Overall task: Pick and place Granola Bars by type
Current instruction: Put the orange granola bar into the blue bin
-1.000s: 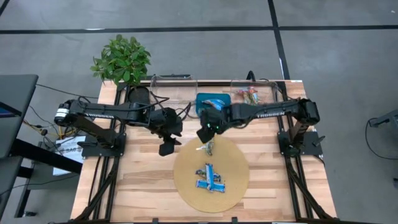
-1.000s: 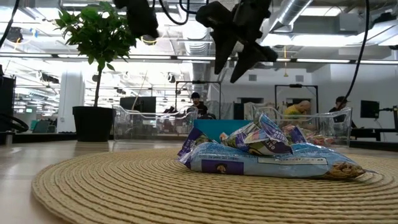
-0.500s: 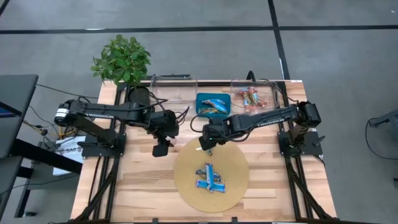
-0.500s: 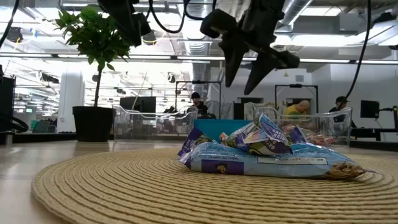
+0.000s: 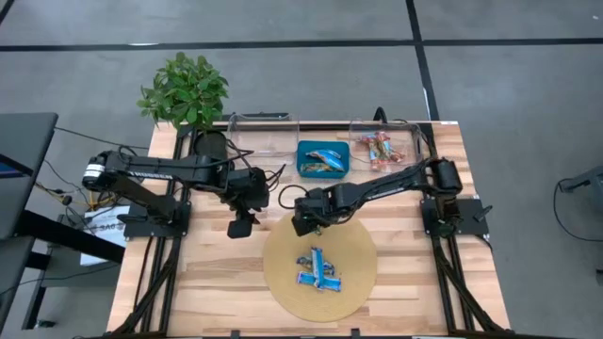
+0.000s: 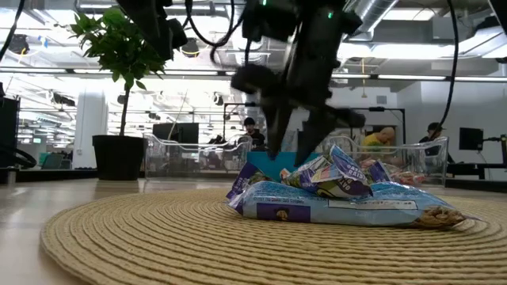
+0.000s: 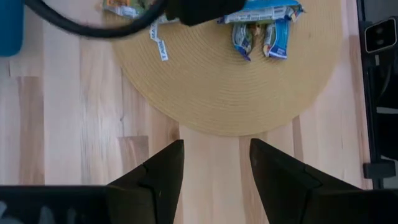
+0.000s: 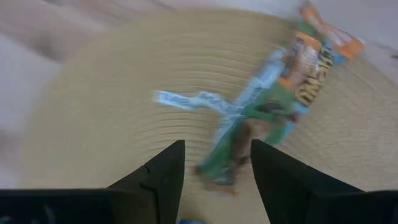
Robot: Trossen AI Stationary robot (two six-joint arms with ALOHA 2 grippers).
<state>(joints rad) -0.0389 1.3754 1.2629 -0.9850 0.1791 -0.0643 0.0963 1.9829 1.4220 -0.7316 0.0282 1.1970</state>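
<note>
Round woven straw mat [image 5: 353, 268] lying near front edge of pale wooden counter [image 5: 217, 273]; bare wood showing wide to both sides. Blue shiny-wrapped granola bars [image 5: 317, 269] lying clustered mid-mat, long axes mixed. One green-orange bar [image 8: 273, 106] lying at mat's far rim, axis diagonal. Right gripper [image 5: 303, 224] hanging just above it, fingers apart, empty. Left gripper [image 5: 239, 227] hovering beside mat over bare wood, fingers apart, empty.
</note>
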